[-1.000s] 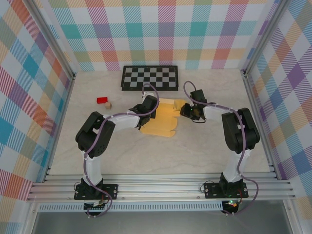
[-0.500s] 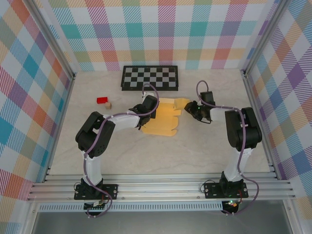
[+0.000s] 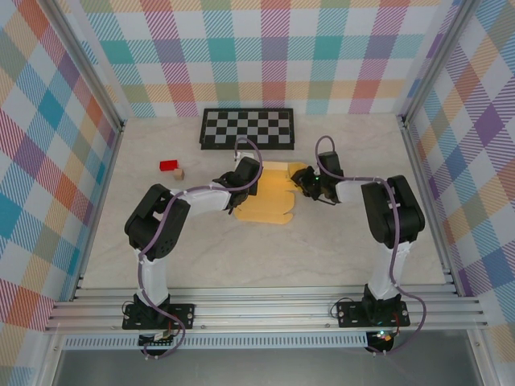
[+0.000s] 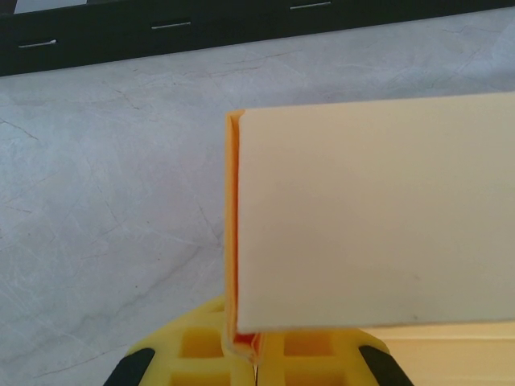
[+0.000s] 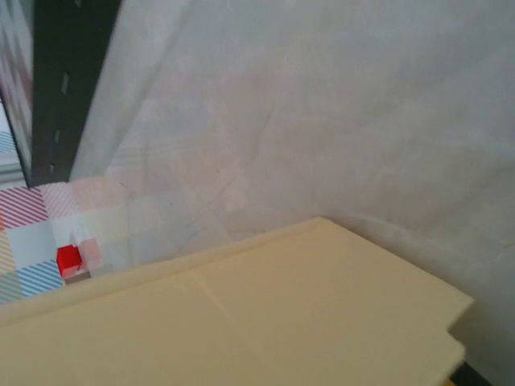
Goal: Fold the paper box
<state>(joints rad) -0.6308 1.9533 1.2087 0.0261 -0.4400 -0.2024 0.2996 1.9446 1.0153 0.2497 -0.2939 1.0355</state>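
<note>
Left claw (image 4: 256,359) pinches the paper box (image 4: 370,217), layered edge visible at wrist.

Plaid walls (image 3: 273,48) in pastel colours enclose the pale marbled table (image 3: 241,257). A metal rail (image 3: 265,314) runs along at 6 o'clock.

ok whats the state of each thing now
paper box, partly folded, one flap doubled over at a crease
left claw, shut on the paper box's folded edge
right claw, at the box's right flap, open or shut unclear
checkerboard, lying flat at the back
red block, loose, untouched
tan cube, loose beside the red block
</note>
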